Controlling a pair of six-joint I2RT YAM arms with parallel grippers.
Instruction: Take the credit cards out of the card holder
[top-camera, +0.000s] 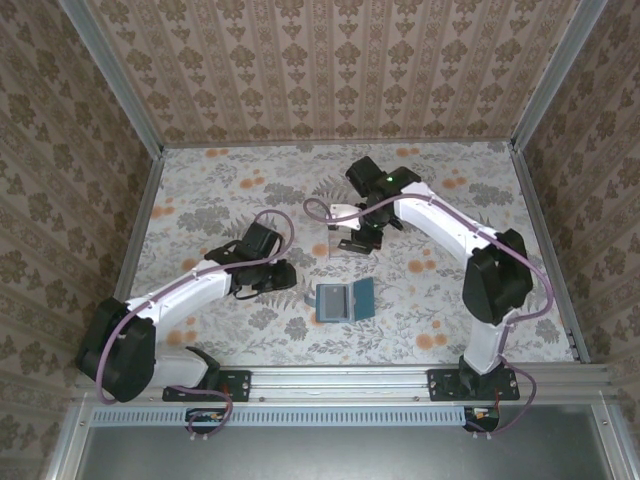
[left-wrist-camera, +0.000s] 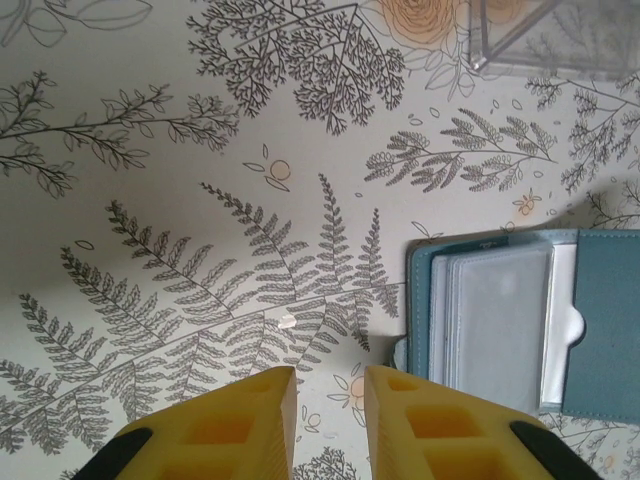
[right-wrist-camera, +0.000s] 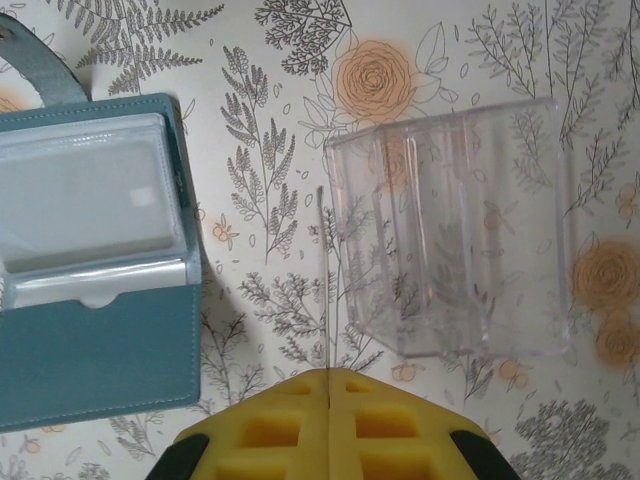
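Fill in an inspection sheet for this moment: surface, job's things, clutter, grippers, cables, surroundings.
Surface: floral-print table cover, lying flat.
Job's things: card holder lies open near the front centre, with pale cards in its clear sleeves; one credit card, seen edge-on, is out of it.
Clutter: clear tray beyond the holder; nothing else seen.
Grippers: left gripper has its fingers slightly apart with nothing between them, beside the holder; right gripper has its fingers shut on the credit card, next to the tray.
Cables: purple cables run along both arms, none across the holder.
Surroundings: patterned walls on three sides, metal rail at the near edge.
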